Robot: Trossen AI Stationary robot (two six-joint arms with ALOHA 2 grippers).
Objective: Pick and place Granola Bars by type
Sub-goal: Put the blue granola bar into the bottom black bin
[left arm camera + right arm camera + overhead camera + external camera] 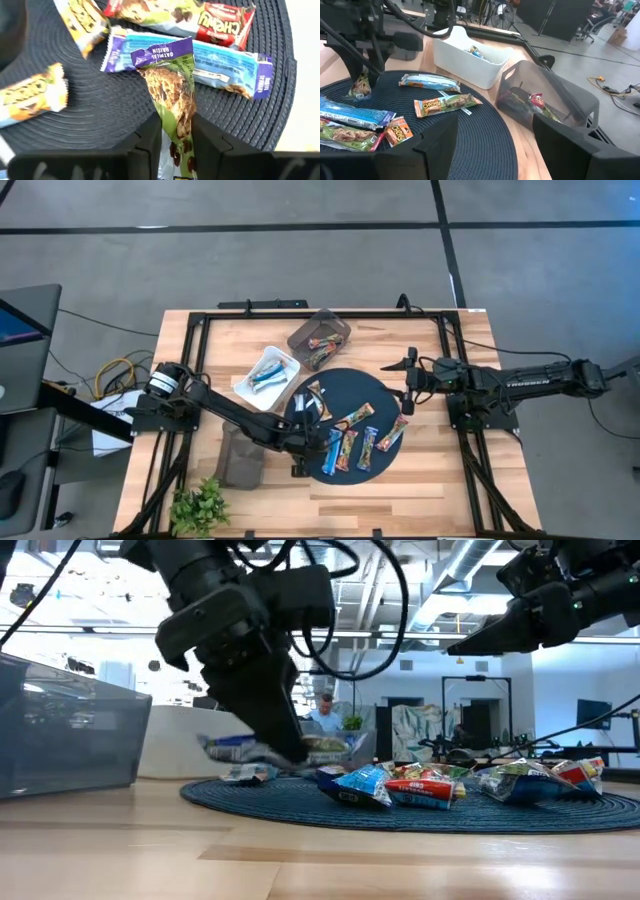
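From above, the left gripper (303,423) reached over the dark round mat (375,392) on the wooden table (420,480), granola bars (362,442) scattered across the mat; a white tray (266,375) and a smoky tray (320,338) stood just beyond the mat, and the right gripper (404,385) hung at the mat's far edge. At table height, the left gripper (285,745) pinched a wrapper just above the mat, more bars (420,785) lying beside it. The left wrist camera showed its fingers (150,145) clamped on a green oatmeal raisin bar (170,95), held above a blue bar (220,65). The right wrist camera showed its fingers (432,145) spread wide, holding nothing
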